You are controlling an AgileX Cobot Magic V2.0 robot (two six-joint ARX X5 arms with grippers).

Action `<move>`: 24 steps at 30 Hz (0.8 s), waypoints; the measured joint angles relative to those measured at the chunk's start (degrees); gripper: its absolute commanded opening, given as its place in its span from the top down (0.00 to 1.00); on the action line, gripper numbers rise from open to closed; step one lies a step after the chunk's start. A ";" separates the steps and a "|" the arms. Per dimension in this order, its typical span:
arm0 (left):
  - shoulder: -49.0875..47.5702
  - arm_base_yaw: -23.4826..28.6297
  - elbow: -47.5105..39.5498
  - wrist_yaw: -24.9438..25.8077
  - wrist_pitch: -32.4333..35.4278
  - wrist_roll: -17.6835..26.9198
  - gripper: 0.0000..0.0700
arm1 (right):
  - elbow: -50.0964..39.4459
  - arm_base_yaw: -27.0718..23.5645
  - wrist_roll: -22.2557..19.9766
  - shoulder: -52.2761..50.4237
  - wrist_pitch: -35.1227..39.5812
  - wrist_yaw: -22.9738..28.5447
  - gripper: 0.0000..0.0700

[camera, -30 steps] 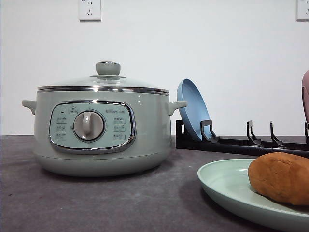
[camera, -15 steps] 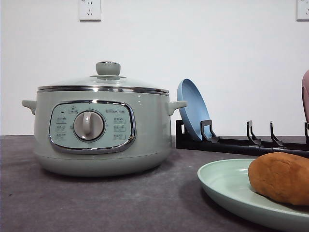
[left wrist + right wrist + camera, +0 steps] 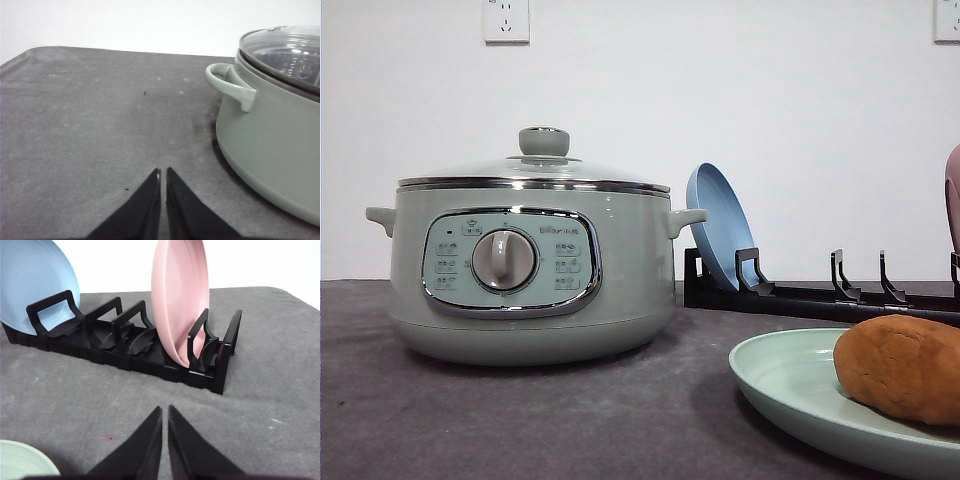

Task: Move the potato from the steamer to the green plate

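Front view: I see the potato (image 3: 902,368) lying on the green plate (image 3: 782,385); steamer (image 3: 525,268) lidded (knob up).
Left fingers (image 3: 163,176): pressed together, empty.
Right fingers (image 3: 165,413): pressed together, empty.

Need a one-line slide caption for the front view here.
Potato rests on the green plate, right of the lidded steamer; blue plate stands in the black rack behind.

Potato (image 3: 905,368) and green plate (image 3: 790,385) cut off at frame edge
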 measured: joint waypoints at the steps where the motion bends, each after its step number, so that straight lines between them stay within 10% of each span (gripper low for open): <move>1: 0.00 0.00 0.02 0.00 0.00 0.00 0.98 | 0.00 0.00 0.00 0.00 0.00 0.00 0.99; 24: 0.00 0.00 0.00 0.00 0.00 0.00 0.98 | 0.00 0.00 0.00 0.00 0.00 0.00 0.99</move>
